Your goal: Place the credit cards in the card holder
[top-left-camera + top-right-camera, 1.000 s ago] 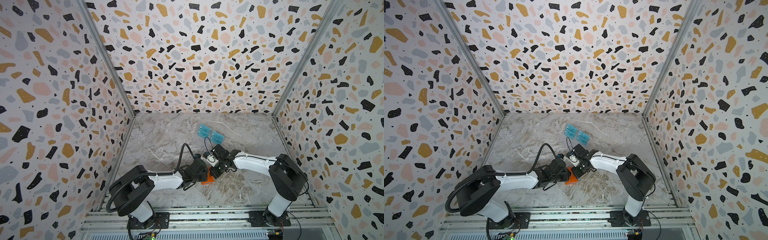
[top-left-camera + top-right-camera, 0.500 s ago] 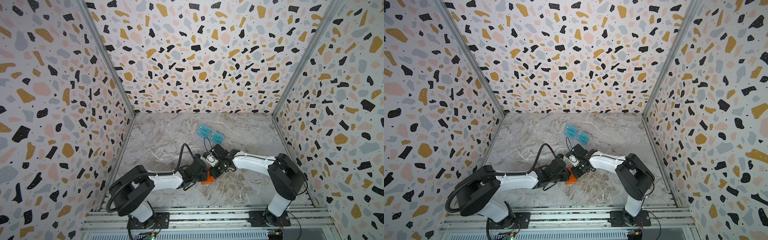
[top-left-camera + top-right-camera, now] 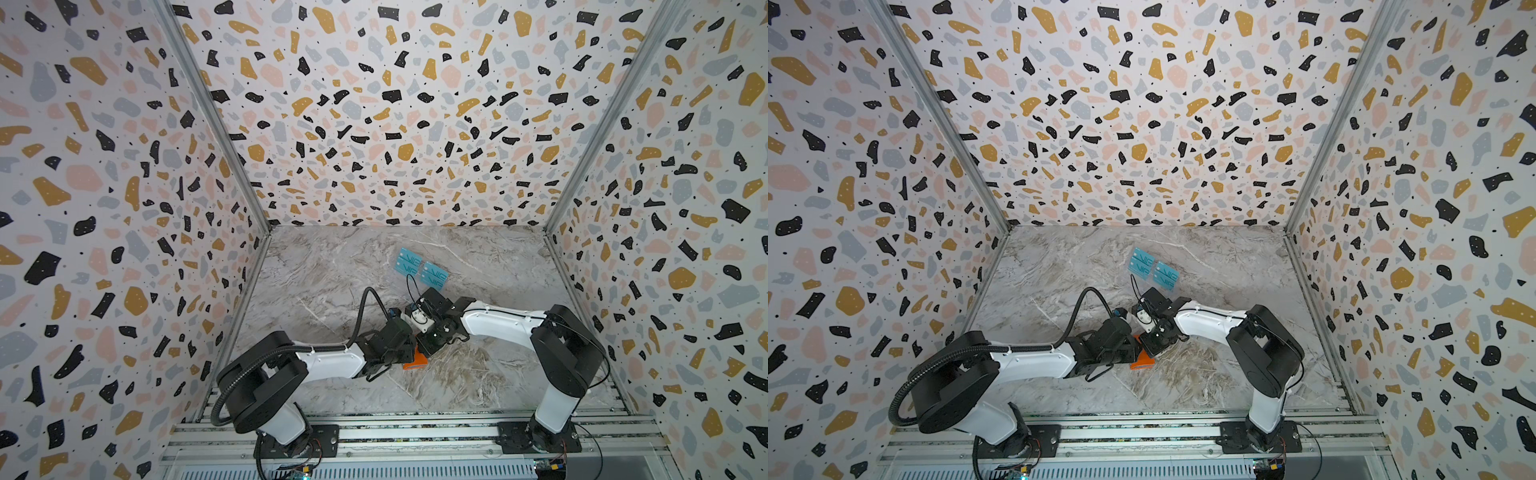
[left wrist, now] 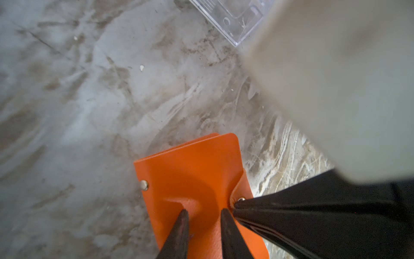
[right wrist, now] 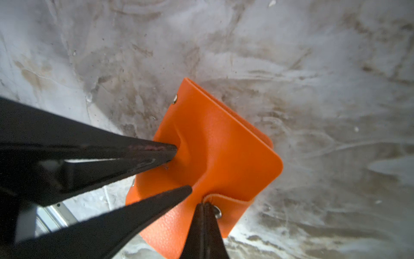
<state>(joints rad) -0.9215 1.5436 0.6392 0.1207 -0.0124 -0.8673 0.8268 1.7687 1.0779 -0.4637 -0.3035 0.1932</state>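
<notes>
The card holder point(image 3: 415, 360) point(image 4: 190, 168) is a bright orange wallet lying folded shut on the marble table. My left gripper point(image 4: 203, 214) is open by a narrow gap, with both fingertips pressing down on the orange cover and denting it. My right gripper point(image 5: 205, 205) is shut on the wallet's snap tab, right beside the round metal snap point(image 5: 217, 212). The right wrist view shows the left gripper's fingers point(image 5: 172, 149) on the cover. In both top views the two grippers meet over the wallet point(image 3: 1142, 362). The credit cards are in view.
Two teal cards marked VIP point(image 3: 409, 262) point(image 3: 434, 274) lie on the table behind the grippers. A clear plastic rack point(image 4: 235, 20) lies close behind the wallet. Patterned walls close in the table on three sides.
</notes>
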